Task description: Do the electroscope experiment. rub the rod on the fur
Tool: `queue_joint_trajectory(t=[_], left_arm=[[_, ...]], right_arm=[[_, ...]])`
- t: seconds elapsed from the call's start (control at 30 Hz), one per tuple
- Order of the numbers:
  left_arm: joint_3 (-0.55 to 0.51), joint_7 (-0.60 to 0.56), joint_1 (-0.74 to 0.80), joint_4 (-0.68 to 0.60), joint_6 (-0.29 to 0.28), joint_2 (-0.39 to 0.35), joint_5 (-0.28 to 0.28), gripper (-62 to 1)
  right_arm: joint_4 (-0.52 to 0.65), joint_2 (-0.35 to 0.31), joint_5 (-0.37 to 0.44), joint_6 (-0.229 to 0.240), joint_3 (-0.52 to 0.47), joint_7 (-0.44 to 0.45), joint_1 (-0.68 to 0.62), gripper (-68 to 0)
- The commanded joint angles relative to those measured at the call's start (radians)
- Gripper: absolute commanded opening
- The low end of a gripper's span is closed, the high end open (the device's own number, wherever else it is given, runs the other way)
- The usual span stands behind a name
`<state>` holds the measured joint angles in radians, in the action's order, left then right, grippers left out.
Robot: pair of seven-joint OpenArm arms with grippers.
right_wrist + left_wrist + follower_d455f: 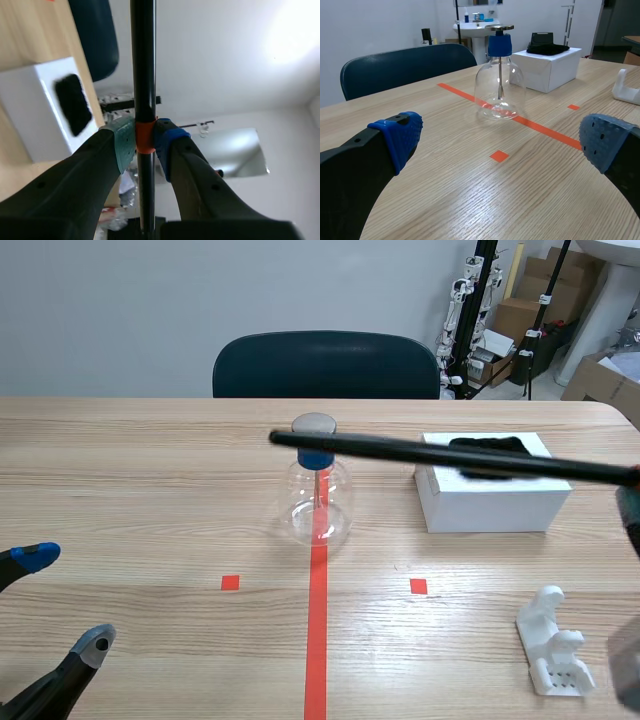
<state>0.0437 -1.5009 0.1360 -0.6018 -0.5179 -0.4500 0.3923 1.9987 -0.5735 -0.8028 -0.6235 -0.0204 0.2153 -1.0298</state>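
The black rod hangs level above the table, clamped at its orange band in the right gripper. It crosses over the black fur lying on the white box. Its free end is up in the air, away from the top disc of the glass electroscope. The left gripper rests low near the table, fingers wide apart. A white holder stands near the right arm.

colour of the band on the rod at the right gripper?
Orange band on the black rod; best in right wrist view.
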Motion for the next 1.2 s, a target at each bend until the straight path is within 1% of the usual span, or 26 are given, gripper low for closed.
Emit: queue_joint_trajectory(t=[0.0, 0.03, 0.1, 0.13, 0.23, 0.37, 0.43, 0.5, 0.6, 0.67, 0.73, 0.87, 0.93, 0.97, 1.03, 1.17], left_arm=[[-0.005, -0.028, 0.002, -0.014, -0.002, -0.011, -0.013, 1.4], [-0.005, -0.028, 0.002, -0.014, -0.002, -0.011, -0.013, 1.4], [-0.005, -0.028, 0.002, -0.014, -0.002, -0.011, -0.013, 1.4], [-0.005, -0.028, 0.002, -0.014, -0.002, -0.011, -0.013, 1.4], [-0.005, -0.028, 0.002, -0.014, -0.002, -0.011, -0.013, 1.4], [-0.005, -0.028, 0.002, -0.014, -0.002, -0.011, -0.013, 1.4], [-0.005, -0.028, 0.002, -0.014, -0.002, -0.011, -0.013, 1.4], [-0.005, -0.028, 0.002, -0.014, -0.002, -0.011, -0.013, 1.4], [-0.005, -0.028, 0.002, -0.014, -0.002, -0.011, -0.013, 1.4], [-0.005, -0.028, 0.002, -0.014, -0.002, -0.011, -0.013, 1.4], [-0.005, -0.028, 0.002, -0.014, -0.002, -0.011, -0.013, 1.4], [-0.005, -0.028, 0.002, -0.014, -0.002, -0.011, -0.013, 1.4], [-0.005, -0.028, 0.002, -0.014, -0.002, -0.011, -0.013, 1.4], [-0.005, -0.028, 0.002, -0.014, -0.002, -0.011, -0.013, 1.4], [-0.005, -0.028, 0.002, -0.014, -0.002, -0.011, -0.013, 1.4], [-0.005, -0.028, 0.002, -0.014, -0.002, -0.011, -0.013, 1.4]], right_arm=[[0.013, -0.008, 0.027, -0.016, -0.026, -0.01, 0.029, -63.8], [0.013, -0.008, 0.043, -0.015, -0.039, -0.016, 0.04, -64.2], [0.013, -0.008, 0.079, -0.015, -0.067, -0.019, 0.069, -67.6], [0.011, -0.008, 0.091, -0.01, -0.081, -0.022, 0.086, -67.3], [-0.004, -0.008, 0.093, 0.032, -0.121, -0.042, 0.146, -67.4], [-0.057, -0.009, 0.092, 0.083, -0.16, -0.042, 0.257, -67.4], [-0.094, -0.021, 0.08, 0.138, -0.174, -0.041, 0.33, -67.4], [-0.129, -0.042, 0.065, 0.211, -0.183, -0.05, 0.415, -67.6], [-0.18, -0.075, 0.062, 0.296, -0.183, -0.091, 0.58, -67.6], [-0.218, -0.094, 0.056, 0.37, -0.183, -0.098, 0.696, -67.6], [-0.246, -0.119, 0.035, 0.441, -0.181, -0.09, 0.779, -67.6], [-0.267, -0.165, -0.005, 0.51, -0.178, -0.045, 0.851, -67.5], [-0.271, -0.204, -0.018, 0.547, -0.156, -0.041, 0.871, -67.6], [-0.274, -0.231, -0.021, 0.558, -0.136, -0.041, 0.877, -67.5], [-0.284, -0.292, -0.021, 0.558, -0.085, -0.056, 0.881, -67.5], [-0.294, -0.411, -0.021, 0.557, 0.045, -0.122, 0.891, -67.5]])
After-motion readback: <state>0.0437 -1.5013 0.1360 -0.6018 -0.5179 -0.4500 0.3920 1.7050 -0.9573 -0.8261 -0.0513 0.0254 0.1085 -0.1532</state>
